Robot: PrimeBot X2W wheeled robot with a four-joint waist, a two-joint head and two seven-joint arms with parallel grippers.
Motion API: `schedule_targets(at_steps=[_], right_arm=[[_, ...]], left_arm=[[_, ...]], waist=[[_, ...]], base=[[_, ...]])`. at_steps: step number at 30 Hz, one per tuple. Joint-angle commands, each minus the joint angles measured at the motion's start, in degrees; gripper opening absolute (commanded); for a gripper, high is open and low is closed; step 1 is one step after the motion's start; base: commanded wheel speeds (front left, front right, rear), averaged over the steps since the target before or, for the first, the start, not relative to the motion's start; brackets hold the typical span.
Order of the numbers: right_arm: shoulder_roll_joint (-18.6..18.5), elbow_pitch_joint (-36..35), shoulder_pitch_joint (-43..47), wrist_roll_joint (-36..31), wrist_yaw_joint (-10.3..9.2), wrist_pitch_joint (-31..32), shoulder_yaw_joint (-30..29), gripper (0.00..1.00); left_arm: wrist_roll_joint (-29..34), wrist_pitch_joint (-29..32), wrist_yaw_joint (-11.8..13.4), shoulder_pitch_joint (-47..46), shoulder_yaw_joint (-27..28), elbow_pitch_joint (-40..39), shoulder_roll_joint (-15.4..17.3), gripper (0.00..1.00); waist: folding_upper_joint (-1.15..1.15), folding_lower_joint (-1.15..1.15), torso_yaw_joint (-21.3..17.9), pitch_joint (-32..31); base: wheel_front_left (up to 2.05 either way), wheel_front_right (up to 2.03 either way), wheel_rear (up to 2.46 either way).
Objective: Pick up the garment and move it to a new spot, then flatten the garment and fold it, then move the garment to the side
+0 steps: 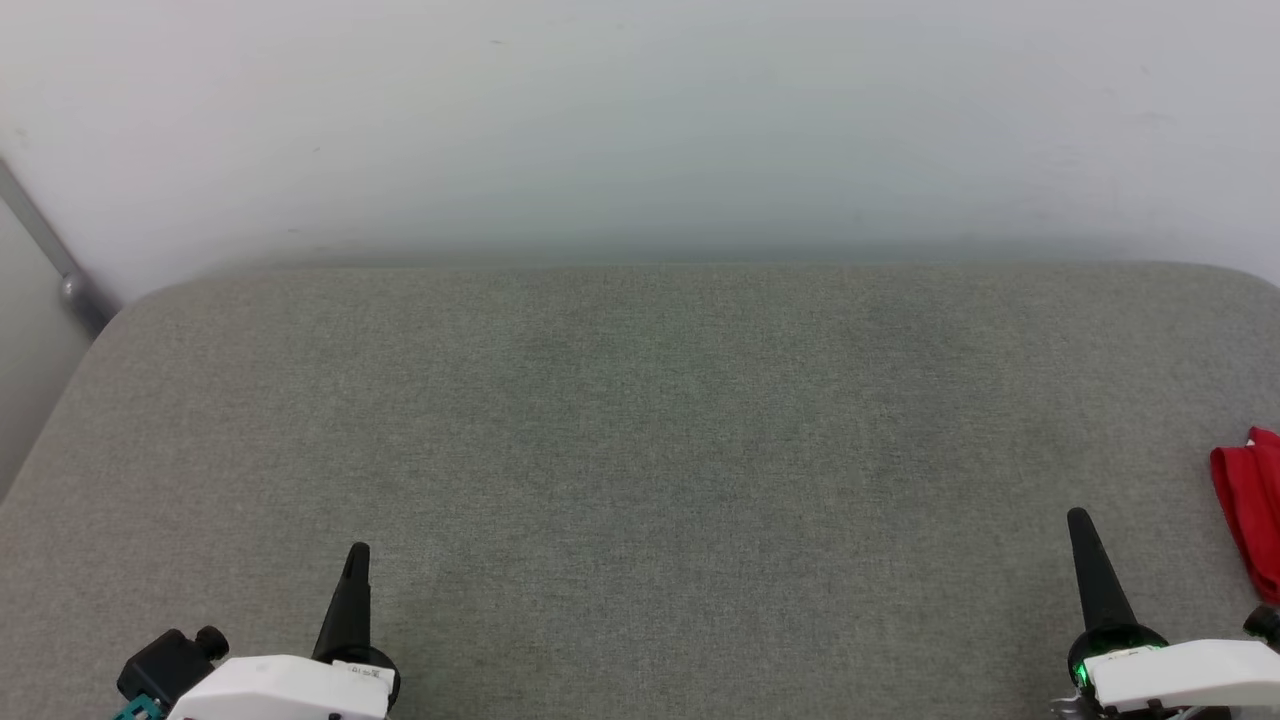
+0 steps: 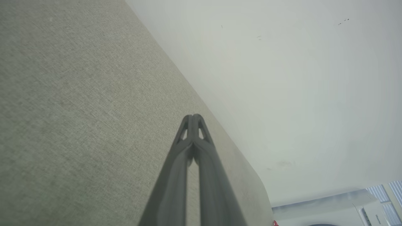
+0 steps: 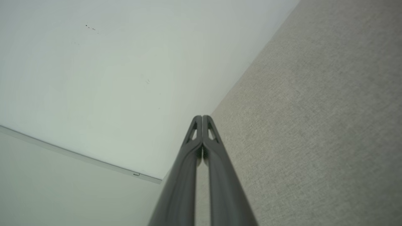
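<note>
I have the left gripper point(image 1: 357, 556) and right gripper point(image 1: 1079, 520) low at the near edge, each pinched fully closed on nothing. The garment point(image 1: 1250, 510) is a red bunch at the right edge of the grey pad point(image 1: 640, 420), partly cut off. It could be waiting for pickup or already set aside, and I can't judge the folding. I see no container.

The pad point(image 1: 640, 450) offers open room across its middle and left. The wall point(image 1: 640, 120) closes off the far side along the pad's back edge. The garment point(image 1: 1255, 510) lies bunched at the right edge.
</note>
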Motion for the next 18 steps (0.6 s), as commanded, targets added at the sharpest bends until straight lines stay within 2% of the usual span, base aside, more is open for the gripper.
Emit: schedule_targets(at_steps=[1,18], right_arm=[[-0.5,-0.2,-1.3,1.6,0.0,0.4,-0.1,0.0],[-0.5,1.5,-3.8,11.1,0.0,3.0,-0.6,0.0]], left_arm=[[-1.6,0.3,-0.3,-1.2,0.3,-0.1,0.2,0.0],[-11.9,2.9,-1.4,-3.5,1.4,1.2,0.2,0.0]], waist=[[0.0,0.0,0.0,0.0],[0.0,0.0,-0.3,0.5]], base=[[0.0,0.0,0.0],[0.0,0.0,0.0]])
